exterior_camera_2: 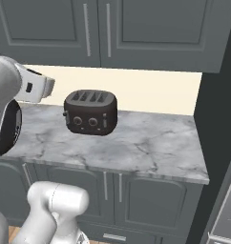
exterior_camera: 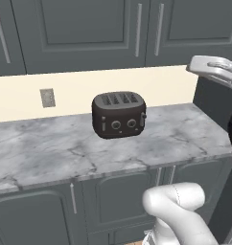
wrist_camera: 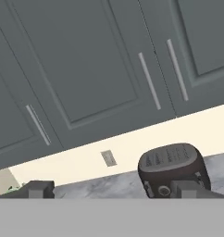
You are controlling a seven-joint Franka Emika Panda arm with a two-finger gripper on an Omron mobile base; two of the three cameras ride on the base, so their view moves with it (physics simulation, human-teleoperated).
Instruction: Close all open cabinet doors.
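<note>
Hand view: cabinet doors (wrist_camera: 81,69) sit flush well above both spread fingertips (wrist_camera: 37,189); nothing gripped.

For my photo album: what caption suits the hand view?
Closed grey cabinet doors above a black toaster on the marble counter.

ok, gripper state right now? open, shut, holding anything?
Gripper: jaws open, fingertips spread wide apart, holding nothing; it faces the closed cabinet doors above the toaster.
</note>
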